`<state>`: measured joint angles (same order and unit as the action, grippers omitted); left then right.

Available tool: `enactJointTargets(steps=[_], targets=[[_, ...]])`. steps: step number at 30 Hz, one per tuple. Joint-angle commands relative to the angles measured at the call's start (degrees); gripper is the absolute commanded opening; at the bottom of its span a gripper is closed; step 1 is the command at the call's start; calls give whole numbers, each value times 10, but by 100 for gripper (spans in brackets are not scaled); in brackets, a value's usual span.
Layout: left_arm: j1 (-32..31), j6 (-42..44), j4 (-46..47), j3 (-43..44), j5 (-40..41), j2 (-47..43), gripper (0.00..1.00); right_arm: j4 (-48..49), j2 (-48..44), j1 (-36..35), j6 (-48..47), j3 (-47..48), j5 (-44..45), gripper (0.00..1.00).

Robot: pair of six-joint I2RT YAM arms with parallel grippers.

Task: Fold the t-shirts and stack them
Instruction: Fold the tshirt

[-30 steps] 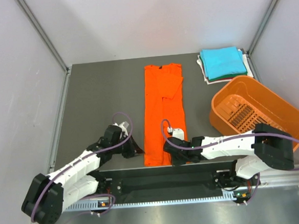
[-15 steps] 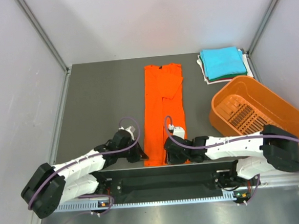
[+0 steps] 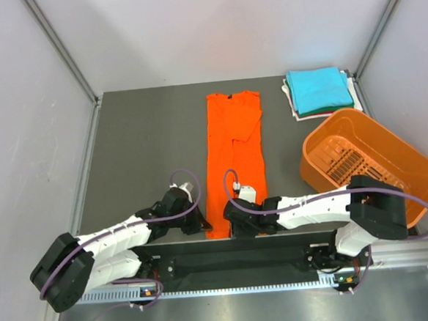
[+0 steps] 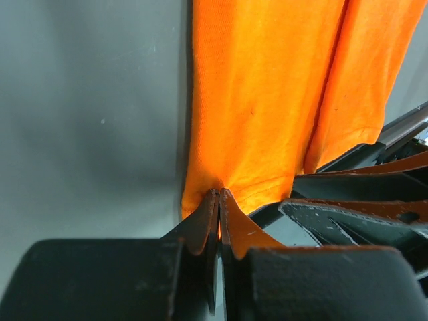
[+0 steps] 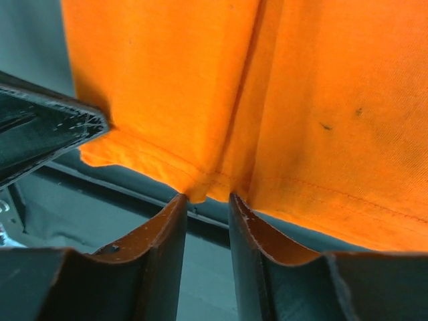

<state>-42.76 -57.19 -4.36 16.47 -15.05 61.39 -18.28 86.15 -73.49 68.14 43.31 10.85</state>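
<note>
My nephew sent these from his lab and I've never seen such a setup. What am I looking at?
Two robot arms are bolted at the near edge of a table. The wide picture is from a camera above and behind them: left arm on the left, right arm on the right. The two close-ups come from a camera on each wrist. On the table lie an orange t-shirt folded into a long strip, a turquoise t-shirt folded atop a small pile at the far right, and an empty orange basket. The left fingers are pinched shut on the orange shirt's near hem; the right fingers stand open at that hem, not gripping.
</note>
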Motion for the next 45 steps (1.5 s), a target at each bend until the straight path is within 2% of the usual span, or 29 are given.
enactJointTargets(steps=[1,4,5,7,14,45], targets=[[-4,-7,13,-7,9,-8,5,15,11,-11,9,26,15,31],[-6,-15,14,-12,12,-14,6,17,14,-12,9,25,14,23],[-7,-19,13,-12,10,-15,6,17,13,-12,9,24,14,13],[-6,-21,2,-7,10,-28,10,17,7,-14,9,22,14,0],[-6,-7,-72,48,37,-70,21,-3,-25,-22,10,23,22,0],[-27,-21,-33,41,27,-49,22,-54,-49,-41,56,-16,70,0]])
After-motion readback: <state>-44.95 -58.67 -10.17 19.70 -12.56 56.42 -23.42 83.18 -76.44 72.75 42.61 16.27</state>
